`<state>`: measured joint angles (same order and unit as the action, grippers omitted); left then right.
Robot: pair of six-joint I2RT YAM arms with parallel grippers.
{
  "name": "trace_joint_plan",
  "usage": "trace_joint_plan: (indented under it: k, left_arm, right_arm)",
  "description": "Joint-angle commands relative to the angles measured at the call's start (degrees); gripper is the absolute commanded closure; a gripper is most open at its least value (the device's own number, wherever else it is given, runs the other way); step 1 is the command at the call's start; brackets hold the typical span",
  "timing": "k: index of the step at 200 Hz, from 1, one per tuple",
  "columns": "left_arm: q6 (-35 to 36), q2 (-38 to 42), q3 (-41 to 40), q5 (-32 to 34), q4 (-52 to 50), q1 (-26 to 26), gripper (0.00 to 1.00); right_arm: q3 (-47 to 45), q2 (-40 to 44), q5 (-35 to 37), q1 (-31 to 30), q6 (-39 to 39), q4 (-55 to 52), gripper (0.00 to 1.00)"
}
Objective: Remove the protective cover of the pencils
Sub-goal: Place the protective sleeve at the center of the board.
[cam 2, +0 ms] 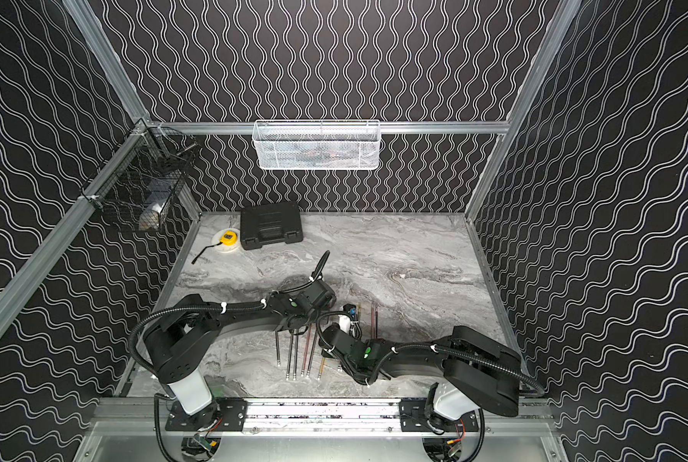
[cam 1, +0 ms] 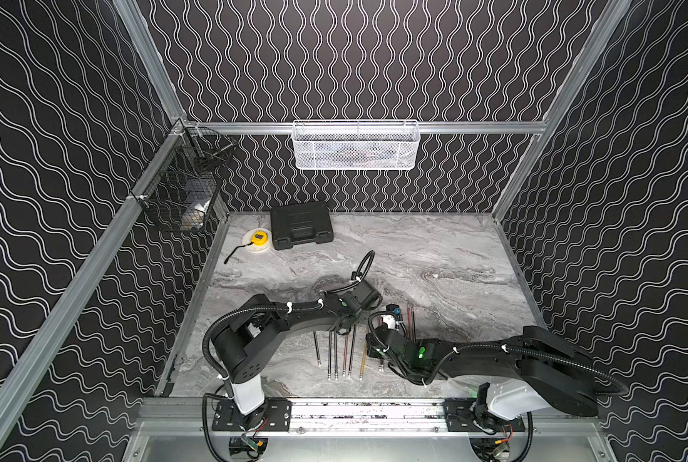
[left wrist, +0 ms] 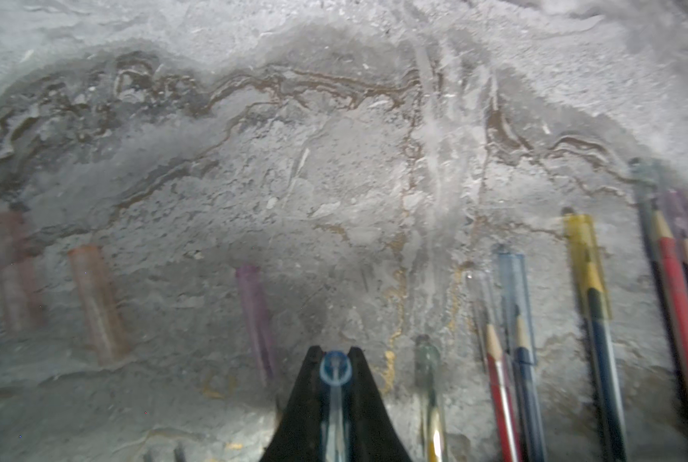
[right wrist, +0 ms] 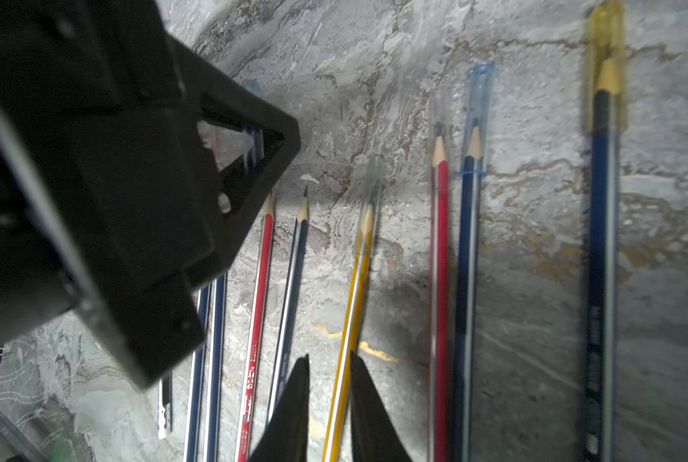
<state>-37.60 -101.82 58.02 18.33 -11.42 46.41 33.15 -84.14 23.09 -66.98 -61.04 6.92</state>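
My left pincer (left wrist: pixel 335 352) clamps a blue cap (left wrist: pixel 335 372); my right pincer (right wrist: pixel 329 356) sits narrowly parted over a yellow pencil (right wrist: pixel 358 272).

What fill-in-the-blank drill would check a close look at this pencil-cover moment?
The cover clamped by the left gripper is ___. The pencil between the right gripper's open fingers is ___. The mesh basket hanging on the back rail is ___.
Missing words: blue; yellow; white.
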Motion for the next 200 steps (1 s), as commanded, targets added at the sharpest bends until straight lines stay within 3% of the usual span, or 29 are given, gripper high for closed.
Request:
trace_joint_plan:
  k: [1,62,121,200]
  left_arm:
    - [0.23,-1.34,1.25,2.99,-2.51,-0.01,0.92]
    - [1.06,-5.76,4.52,1.27,-3.24,0.00,0.89]
    - [0.30,-7.08,5.70,2.32,-4.75,0.00,0.73]
    - [-0.42,-6.98,6.05,3.28,-5.63,0.01,0.75]
  right_arm:
    - [-0.03,-0.36,0.67,0.03,-1.10,0.19,0.80]
    - [0.15,-0.48,0.59,-0.02,-1.24,-0.64,0.80]
    - [-0.36,-0.58,0.70,-0.04,-1.37,0.06,0.79]
    - [0.98,-1.92,2.10,0.06,-2.18,-3.26,0.79]
